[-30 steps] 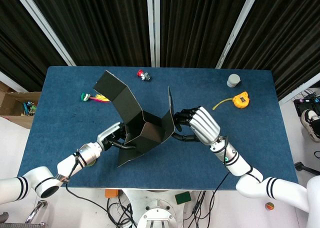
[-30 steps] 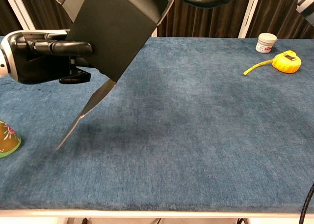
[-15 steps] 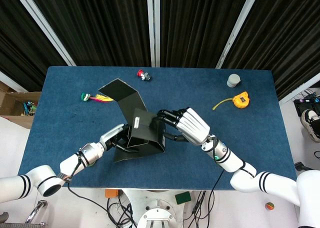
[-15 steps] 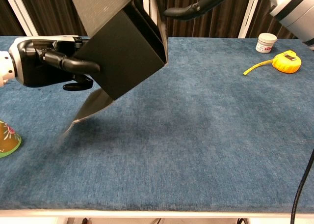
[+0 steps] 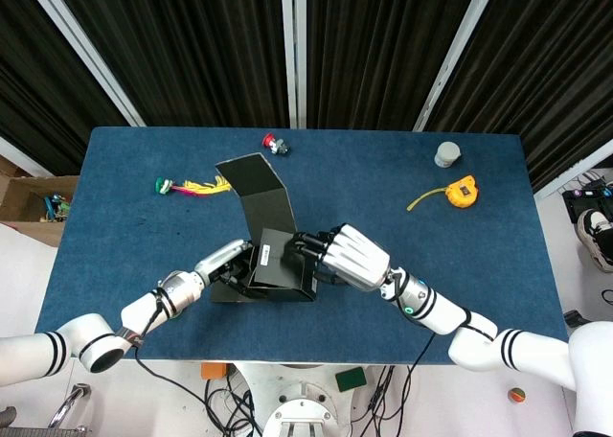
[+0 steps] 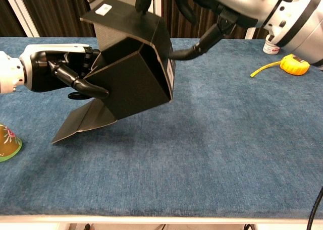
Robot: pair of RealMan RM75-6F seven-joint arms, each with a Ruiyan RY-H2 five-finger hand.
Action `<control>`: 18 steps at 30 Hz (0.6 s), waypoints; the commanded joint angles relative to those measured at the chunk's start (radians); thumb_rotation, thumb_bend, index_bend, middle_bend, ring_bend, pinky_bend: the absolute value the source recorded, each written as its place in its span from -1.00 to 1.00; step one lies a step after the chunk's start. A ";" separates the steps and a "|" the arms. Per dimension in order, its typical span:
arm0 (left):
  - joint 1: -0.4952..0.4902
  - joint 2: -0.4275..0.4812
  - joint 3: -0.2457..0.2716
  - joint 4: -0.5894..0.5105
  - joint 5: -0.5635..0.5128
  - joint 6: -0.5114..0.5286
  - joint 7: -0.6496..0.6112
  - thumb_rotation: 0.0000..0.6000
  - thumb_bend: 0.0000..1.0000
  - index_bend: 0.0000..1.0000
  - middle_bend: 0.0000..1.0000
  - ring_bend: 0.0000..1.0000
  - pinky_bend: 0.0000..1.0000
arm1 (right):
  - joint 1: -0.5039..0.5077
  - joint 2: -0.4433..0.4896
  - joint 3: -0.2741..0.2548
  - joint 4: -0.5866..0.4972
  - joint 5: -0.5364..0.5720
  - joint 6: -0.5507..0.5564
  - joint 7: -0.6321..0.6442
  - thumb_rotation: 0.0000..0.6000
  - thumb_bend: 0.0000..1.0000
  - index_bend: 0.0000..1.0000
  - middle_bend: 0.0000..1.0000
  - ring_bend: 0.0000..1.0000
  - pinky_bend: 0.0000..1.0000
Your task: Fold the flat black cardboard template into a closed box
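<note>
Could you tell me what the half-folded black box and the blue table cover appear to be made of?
The black box looks like thin matte cardboard: flat stiff panels, crisp creases, thin edges. The blue table cover seems a felt or short-pile fabric, judging by its fuzzy, mottled, non-reflective surface.

White round arm segments, black rings at the joints. Left hand (image 5: 222, 264) with white back and black fingers (image 6: 83, 84); silver wrist cuff. Right hand (image 5: 347, 259) with ribbed silver-white back, black fingers (image 5: 306, 241), green light at the wrist. Thin black cables along both forearms.
</note>
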 commanded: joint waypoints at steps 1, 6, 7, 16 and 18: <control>-0.008 -0.024 -0.007 0.017 -0.031 -0.024 0.130 1.00 -0.93 -0.45 -0.41 -0.03 0.76 | 0.007 0.001 -0.022 0.025 -0.041 -0.002 -0.062 1.00 -0.73 -0.16 -0.27 0.38 1.00; -0.016 -0.057 -0.020 0.025 -0.079 -0.052 0.261 1.00 -0.93 -0.45 -0.41 -0.03 0.76 | 0.004 -0.032 -0.052 0.088 -0.078 0.004 -0.133 1.00 -0.73 -0.04 -0.24 0.38 1.00; -0.019 -0.067 -0.023 0.027 -0.090 -0.059 0.288 1.00 -0.93 -0.45 -0.41 -0.03 0.76 | 0.003 -0.045 -0.057 0.109 -0.086 0.009 -0.144 1.00 -0.74 -0.01 -0.23 0.38 1.00; -0.032 -0.150 -0.040 0.075 -0.167 -0.116 0.426 1.00 -0.93 -0.46 -0.44 -0.03 0.76 | -0.007 -0.185 -0.082 0.313 -0.117 0.092 -0.140 1.00 -0.86 0.16 -0.15 0.40 1.00; -0.031 -0.163 -0.042 0.087 -0.183 -0.127 0.448 1.00 -0.93 -0.46 -0.45 -0.03 0.76 | -0.008 -0.212 -0.089 0.353 -0.122 0.110 -0.126 1.00 -0.86 0.17 -0.15 0.40 1.00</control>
